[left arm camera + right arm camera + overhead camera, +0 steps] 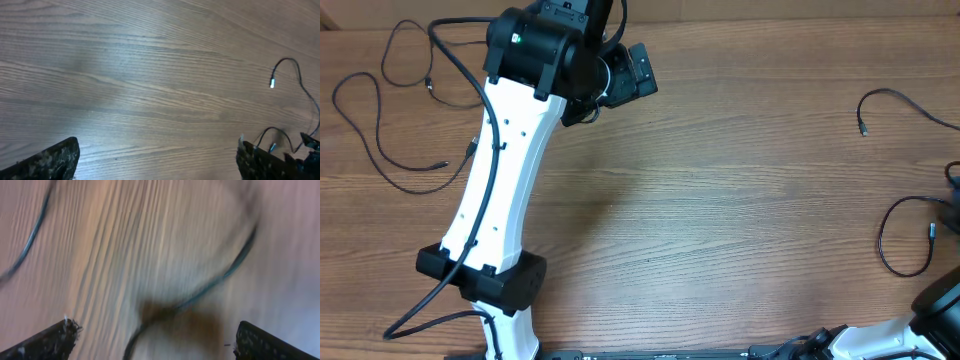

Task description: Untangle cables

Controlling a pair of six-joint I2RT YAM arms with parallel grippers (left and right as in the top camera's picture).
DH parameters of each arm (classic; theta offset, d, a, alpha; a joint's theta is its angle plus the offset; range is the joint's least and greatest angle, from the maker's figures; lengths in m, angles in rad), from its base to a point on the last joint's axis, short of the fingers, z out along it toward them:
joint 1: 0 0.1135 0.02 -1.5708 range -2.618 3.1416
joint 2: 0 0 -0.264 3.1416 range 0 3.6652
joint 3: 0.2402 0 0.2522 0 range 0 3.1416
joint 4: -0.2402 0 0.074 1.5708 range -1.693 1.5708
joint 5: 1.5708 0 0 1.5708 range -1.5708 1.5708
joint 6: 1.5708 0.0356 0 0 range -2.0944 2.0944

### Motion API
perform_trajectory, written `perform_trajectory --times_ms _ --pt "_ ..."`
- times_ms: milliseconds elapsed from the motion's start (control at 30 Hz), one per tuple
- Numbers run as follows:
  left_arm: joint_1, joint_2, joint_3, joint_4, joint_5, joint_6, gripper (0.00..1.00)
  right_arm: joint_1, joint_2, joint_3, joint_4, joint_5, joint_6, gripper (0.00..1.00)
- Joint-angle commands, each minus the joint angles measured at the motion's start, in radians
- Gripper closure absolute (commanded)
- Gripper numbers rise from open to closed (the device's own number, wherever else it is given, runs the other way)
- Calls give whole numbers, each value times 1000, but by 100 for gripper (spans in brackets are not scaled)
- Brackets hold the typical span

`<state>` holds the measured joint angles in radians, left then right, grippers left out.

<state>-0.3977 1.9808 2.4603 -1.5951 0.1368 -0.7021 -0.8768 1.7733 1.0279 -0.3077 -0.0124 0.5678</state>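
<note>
The left arm [505,170] is white with black joints [535,45] and a black cable [496,150] alongside.

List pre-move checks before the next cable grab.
1. Cables apart: left cable and right cable lie at opposite sides: ok.
2. left jaws wide apart, nothing between: ok.
3. right jaws wide apart, right cable running below, ungripped: ok.
4. Right wrist view sharp enough to aim: not ok, blurred.
5. right cable free of knots: cannot tell, it leaves the overhead frame.
</note>
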Motion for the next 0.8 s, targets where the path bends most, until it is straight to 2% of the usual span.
perform_trajectory --times_ms 0,100,200,433,567,667,700,733,767 --pt "-2 11 9 -6 -14 30 0 22 3 8 -76 -348 84 0" --pt "-2 11 9 -12 -14 30 0 56 3 8 -160 -357 83 0" --pt "-2 11 9 -35 -14 35 0 90 3 8 -224 -308 33 0" --pt "-2 11 9 -49 -14 52 0 139 2 8 -443 -194 24 0" --pt "-2 11 9 -48 -14 52 0 198 2 7 -449 -96 0 0" --pt "-2 11 9 -50 -14 52 0 237 2 6 -435 -53 0 17" --pt "-2 11 9 -50 -14 52 0 251 2 6 -428 -47 2 26" --pt "-2 11 9 -50 -14 52 0 262 3 6 -417 -43 7 45" --pt "-2 11 9 -50 -14 53 0 265 3 6 -411 -41 8 52"
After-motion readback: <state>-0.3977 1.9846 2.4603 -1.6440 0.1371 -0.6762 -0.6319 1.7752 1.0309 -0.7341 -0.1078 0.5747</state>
